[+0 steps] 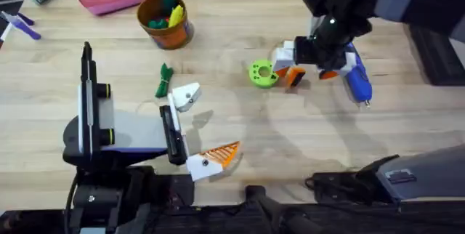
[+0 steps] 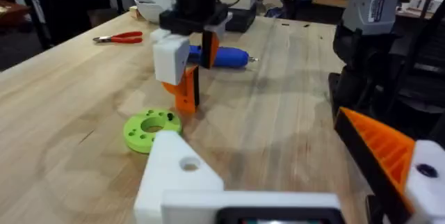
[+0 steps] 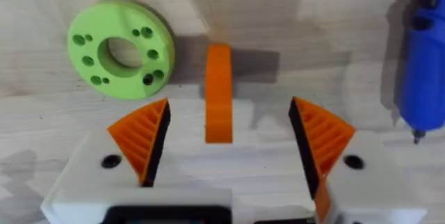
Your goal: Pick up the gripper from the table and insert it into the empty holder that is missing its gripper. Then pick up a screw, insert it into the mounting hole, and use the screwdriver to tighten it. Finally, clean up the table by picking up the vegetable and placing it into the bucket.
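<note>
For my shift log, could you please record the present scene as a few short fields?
right tool: open, fingers either side of the small loose orange plastic wedge, not touching it
left tool: one white finger mount lacks its orange tip
round green plastic disc with holes: beside the wedge
blue pen-shaped screwdriver: lying on the wooden table
slender green toy vegetable: on the table, outside the orange-brown pot

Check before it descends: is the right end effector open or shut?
Open: the right end effector has its orange pads spread either side of the gripper.
</note>
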`<state>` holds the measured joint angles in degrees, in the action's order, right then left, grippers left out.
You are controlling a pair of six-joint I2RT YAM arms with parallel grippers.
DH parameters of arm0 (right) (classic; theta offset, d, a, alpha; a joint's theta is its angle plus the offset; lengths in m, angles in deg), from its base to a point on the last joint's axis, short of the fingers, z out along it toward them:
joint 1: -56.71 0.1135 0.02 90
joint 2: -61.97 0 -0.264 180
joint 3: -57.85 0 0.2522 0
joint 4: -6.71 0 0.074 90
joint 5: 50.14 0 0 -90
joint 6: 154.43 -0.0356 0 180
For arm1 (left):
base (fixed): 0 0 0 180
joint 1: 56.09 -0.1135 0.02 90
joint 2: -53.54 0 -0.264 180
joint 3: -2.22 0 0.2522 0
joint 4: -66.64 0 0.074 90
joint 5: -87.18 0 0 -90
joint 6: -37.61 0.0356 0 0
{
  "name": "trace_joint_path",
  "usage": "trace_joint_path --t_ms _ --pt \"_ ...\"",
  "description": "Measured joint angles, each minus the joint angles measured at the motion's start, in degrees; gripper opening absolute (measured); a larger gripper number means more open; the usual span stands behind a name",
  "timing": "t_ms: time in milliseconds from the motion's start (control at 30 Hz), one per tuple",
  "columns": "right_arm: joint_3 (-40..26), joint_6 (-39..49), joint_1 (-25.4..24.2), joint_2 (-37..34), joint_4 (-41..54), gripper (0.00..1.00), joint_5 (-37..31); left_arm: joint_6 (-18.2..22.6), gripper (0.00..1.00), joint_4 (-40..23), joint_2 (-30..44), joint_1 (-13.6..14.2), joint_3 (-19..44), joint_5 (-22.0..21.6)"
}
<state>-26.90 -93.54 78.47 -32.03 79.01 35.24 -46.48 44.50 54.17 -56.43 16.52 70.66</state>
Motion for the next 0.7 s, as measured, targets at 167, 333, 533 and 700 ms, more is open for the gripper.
trace_joint_path --t_ms 167,333,533,700 --pt "0.0 2.2 0.0 -2.1 -1.4 0.947 1.0 0.0 0.985 0.0 0.0 0.0 0.0 0.0" --pt "0.0 3.2 0.0 -2.6 -1.6 0.887 1.3 0.0 0.985 0.0 0.0 0.0 0.0 0.0" --pt "0.0 3.2 0.0 -2.6 -1.7 0.809 1.3 0.0 0.985 0.0 0.0 0.0 0.0 0.0" --pt "0.0 3.2 0.0 -2.6 -1.7 0.670 1.3 -0.1 0.985 0.0 0.0 0.0 0.0 0.0"
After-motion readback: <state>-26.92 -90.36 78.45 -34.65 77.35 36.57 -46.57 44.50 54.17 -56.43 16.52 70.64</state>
